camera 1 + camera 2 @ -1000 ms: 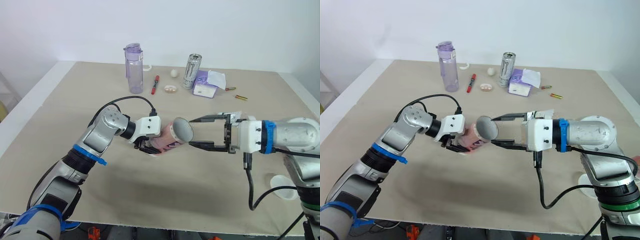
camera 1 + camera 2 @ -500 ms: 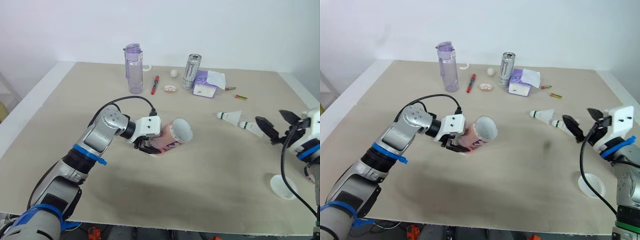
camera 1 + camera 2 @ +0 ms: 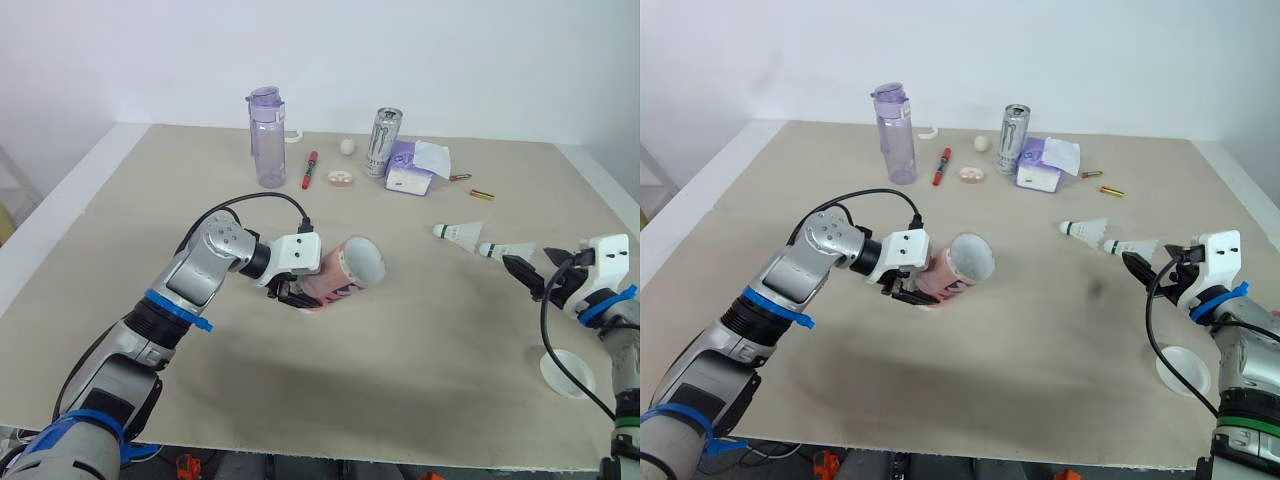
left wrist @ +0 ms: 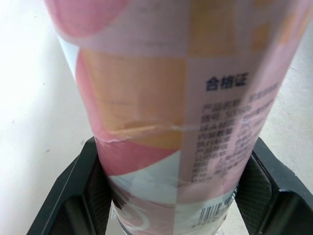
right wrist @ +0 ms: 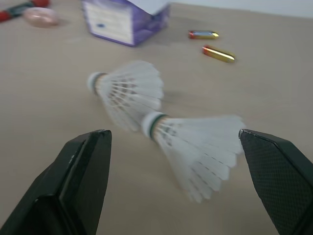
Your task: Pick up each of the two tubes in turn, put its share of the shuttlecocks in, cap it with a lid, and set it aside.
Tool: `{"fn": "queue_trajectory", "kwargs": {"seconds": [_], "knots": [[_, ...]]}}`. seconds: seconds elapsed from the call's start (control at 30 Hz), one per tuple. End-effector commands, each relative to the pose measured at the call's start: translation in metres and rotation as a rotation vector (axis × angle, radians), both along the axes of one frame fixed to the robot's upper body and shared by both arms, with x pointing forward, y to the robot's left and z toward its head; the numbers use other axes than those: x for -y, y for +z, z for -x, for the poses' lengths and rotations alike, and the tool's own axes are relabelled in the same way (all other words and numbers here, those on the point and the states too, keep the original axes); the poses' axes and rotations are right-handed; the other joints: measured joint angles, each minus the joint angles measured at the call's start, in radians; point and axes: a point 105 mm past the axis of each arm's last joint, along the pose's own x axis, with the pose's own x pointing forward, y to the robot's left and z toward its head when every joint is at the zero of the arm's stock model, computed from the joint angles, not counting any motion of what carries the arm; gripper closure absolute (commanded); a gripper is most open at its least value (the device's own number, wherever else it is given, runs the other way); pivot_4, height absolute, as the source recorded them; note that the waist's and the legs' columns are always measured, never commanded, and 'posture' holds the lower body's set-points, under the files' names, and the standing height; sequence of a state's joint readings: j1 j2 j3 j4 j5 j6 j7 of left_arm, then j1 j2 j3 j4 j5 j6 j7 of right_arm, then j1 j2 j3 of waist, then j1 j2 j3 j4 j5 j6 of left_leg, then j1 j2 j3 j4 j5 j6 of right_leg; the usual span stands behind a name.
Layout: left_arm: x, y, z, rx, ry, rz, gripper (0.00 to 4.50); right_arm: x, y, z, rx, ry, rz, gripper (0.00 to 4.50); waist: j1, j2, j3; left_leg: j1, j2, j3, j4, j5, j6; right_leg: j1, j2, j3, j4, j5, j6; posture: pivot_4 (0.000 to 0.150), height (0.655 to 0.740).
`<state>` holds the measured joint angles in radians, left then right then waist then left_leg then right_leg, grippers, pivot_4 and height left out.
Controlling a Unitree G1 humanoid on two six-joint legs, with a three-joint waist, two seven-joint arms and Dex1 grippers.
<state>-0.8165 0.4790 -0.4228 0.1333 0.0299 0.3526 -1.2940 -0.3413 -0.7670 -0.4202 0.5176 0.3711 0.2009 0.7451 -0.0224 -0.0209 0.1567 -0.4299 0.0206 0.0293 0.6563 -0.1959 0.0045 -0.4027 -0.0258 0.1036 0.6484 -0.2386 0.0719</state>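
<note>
The right gripper [image 3: 527, 264] has been drawn away from the mouth of the tube [image 3: 345, 272], where it was seen a second ago, and is now held low over the right side of the table [image 3: 150, 200], which is covered in a matt beige sheet. The tube and the left gripper [image 3: 296, 288] are found where they were before. The tube is a stiff cylinder wrapped in a smooth printed label of pink, orange and white patches with small dark lettering; it is held tilted above the middle of the table, its open round mouth turned towards the right arm, and its lower end is clamped between the left gripper's black ridged pads. The right gripper's jaws are spread wide and nothing is held in them. At the far edge a translucent purple water bottle [image 3: 267, 137] and a silver can [image 3: 382, 142] are stood upright, with a purple and white box [image 3: 408, 170] beside the can and a red marker [image 3: 310, 169] between bottle and can. A flat white round lid [image 3: 567, 373] is laid near the right front edge. Two white feathered shuttlecocks [image 5: 129, 90] are laid on their sides close together (cork ends pointing away from the right arm), and the nearer shuttlecock [image 5: 195, 147] is seen just ahead of the open fingers, untouched.
</note>
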Motion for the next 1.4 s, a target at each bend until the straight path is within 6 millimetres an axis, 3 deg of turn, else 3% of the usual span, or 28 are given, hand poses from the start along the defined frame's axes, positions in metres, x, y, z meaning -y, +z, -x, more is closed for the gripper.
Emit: {"fn": "queue_trajectory", "kwargs": {"seconds": [0.03,0.5,0.53,0.57,0.6,0.63,0.73,0.8,0.93,1.1,1.27,1.4], "knots": [[-0.003,-0.011,0.002,-0.021,0.021,-0.029,1.38,0.010,0.013,-0.005,0.028,-0.015,0.038,0.04,-0.001,0.000,0.000,0.000,0.000,0.000,0.000,0.000,0.000,0.000,0.000,0.000,0.000,0.000,0.000,0.150,0.7400],[-0.004,-0.011,0.002,-0.015,0.030,-0.028,1.38,-0.014,-0.001,-0.023,-0.054,0.094,-0.018,0.04,-0.004,0.000,0.000,0.001,0.000,0.001,0.000,0.000,0.000,0.000,0.000,0.001,0.000,0.000,0.000,0.150,0.7400],[-0.005,-0.011,0.002,-0.014,0.031,-0.029,1.38,-0.015,-0.002,-0.024,-0.059,0.092,-0.024,0.27,-0.004,0.000,0.000,0.001,0.000,0.001,0.000,0.000,0.000,0.000,0.000,0.001,0.000,0.000,0.000,0.150,0.7400],[-0.005,-0.011,0.002,-0.014,0.032,-0.029,1.38,-0.015,-0.002,-0.025,-0.060,0.091,-0.027,0.82,-0.004,0.000,0.000,0.001,0.000,0.001,0.000,0.000,0.000,0.000,0.000,0.001,0.000,0.000,0.000,0.150,0.7400],[-0.006,-0.012,0.002,-0.014,0.035,-0.030,1.38,-0.016,-0.003,-0.026,-0.061,0.089,-0.032,0.94,-0.004,0.000,0.000,0.001,0.000,0.001,0.000,0.000,0.000,0.000,0.000,0.001,0.000,0.000,0.000,0.150,0.7400],[-0.006,-0.012,0.002,-0.012,0.038,-0.032,1.38,-0.016,-0.003,-0.027,-0.062,0.088,-0.035,1.51,-0.004,0.000,0.000,0.001,0.000,0.001,0.000,0.000,0.000,0.000,0.000,0.001,0.000,0.000,0.000,0.150,0.7400],[-0.007,-0.013,0.002,-0.012,0.040,-0.032,1.38,-0.017,-0.003,-0.029,-0.060,0.087,-0.038,2.26,-0.004,0.000,0.000,0.001,0.000,0.001,0.000,0.000,0.000,0.000,0.000,0.001,0.000,0.000,0.000,0.150,0.7400],[-0.007,-0.013,0.001,-0.010,0.041,-0.032,1.38,-0.017,-0.003,-0.029,-0.058,0.084,-0.037,3.21,-0.004,0.000,0.000,0.001,0.000,0.001,0.000,0.000,0.000,0.000,0.000,0.002,0.000,0.000,0.000,0.150,0.7400],[-0.006,-0.013,0.001,-0.009,0.043,-0.029,1.38,-0.017,-0.002,-0.029,-0.053,0.078,-0.035,4.37,-0.004,0.000,0.000,0.001,0.000,0.001,0.000,0.000,0.000,0.000,0.001,0.002,0.000,0.000,0.000,0.150,0.7400],[-0.005,-0.013,0.001,-0.011,0.041,-0.027,1.38,-0.015,-0.002,-0.025,-0.042,0.071,-0.006,4.46,-0.004,0.000,0.000,0.001,0.000,0.001,0.000,0.000,0.000,0.000,0.000,0.002,0.000,0.001,0.000,0.150,0.7400],[-0.006,-0.013,0.000,-0.013,0.039,-0.027,1.38,-0.026,0.030,-0.020,0.059,0.108,0.093,4.46,-0.005,0.000,0.000,0.001,0.000,0.001,0.000,0.000,0.000,0.000,0.000,0.002,0.000,0.000,0.001,0.150,0.7400],[-0.006,-0.013,0.000,-0.024,0.032,-0.024,1.38,-0.072,0.110,-0.001,0.262,0.274,0.469,4.46,-0.004,0.001,0.000,0.002,0.000,0.001,0.000,0.000,0.000,0.000,0.001,0.002,0.000,0.001,0.001,0.150,0.7400]]}}
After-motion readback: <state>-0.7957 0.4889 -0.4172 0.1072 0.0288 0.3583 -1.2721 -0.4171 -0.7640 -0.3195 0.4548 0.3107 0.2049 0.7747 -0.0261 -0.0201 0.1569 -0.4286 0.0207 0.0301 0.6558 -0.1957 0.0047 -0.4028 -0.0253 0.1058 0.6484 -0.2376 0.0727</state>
